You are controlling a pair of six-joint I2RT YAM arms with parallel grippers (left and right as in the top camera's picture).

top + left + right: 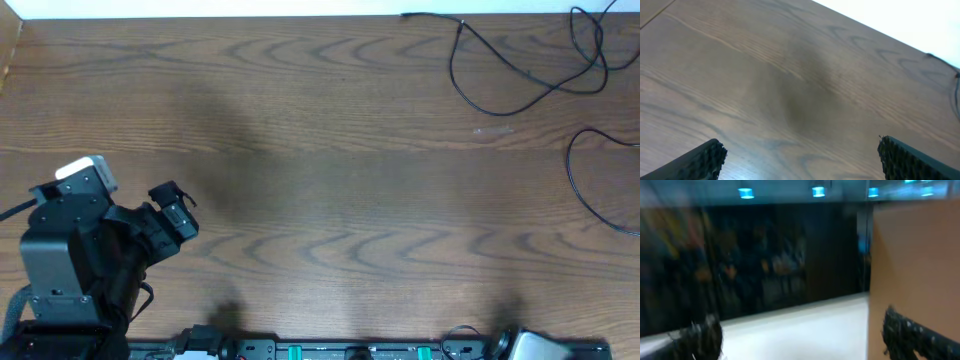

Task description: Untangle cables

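The cables lie at the table's far right. One thin black cable (500, 75) runs from the back edge and loops toward the corner. A second black cable (585, 185) curves along the right edge. My left gripper (175, 208) hovers high at the near left, far from both, and is open. In the left wrist view my left gripper (801, 144) has only bare wood between its fingers (705, 160), and a bit of black cable (942, 60) shows at the top right. The right wrist view is blurred; there my right gripper (801, 325) is open and empty, aimed off the table.
The wooden table (320, 200) has a white back edge. A faint pale strip (492, 128) lies below the first cable's loop. The arm bases and a rail (340, 350) line the near edge. A pale part of the right arm (545, 347) shows at the bottom right.
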